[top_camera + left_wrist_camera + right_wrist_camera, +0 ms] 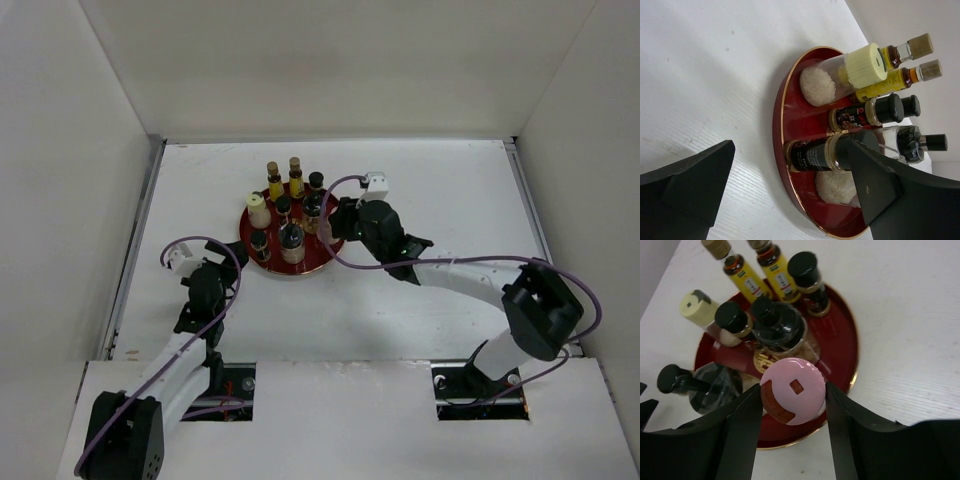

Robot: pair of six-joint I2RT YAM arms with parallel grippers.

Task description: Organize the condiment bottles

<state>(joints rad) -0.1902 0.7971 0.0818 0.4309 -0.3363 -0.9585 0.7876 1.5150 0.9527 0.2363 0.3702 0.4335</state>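
A round red tray [300,272] holds several condiment bottles. Two slim yellow-amber ones [274,180] [742,275] stand at its far edge and a cream-capped one [259,210] [860,67] at its left. Dark-capped shakers [732,317] [880,110] fill the middle. My right gripper [330,225] [793,390] is shut on the pink-capped bottle [795,395] at the tray's right edge, both fingers against the cap. Its base is hidden. My left gripper [215,268] [791,145] hangs open over the table, left of the tray, with nothing between its fingers.
Bare white table [450,190] lies right of the tray and in front of it. White walls [70,150] close in the left, back and right sides. The tray rim [782,95] [845,340] has a gold edge.
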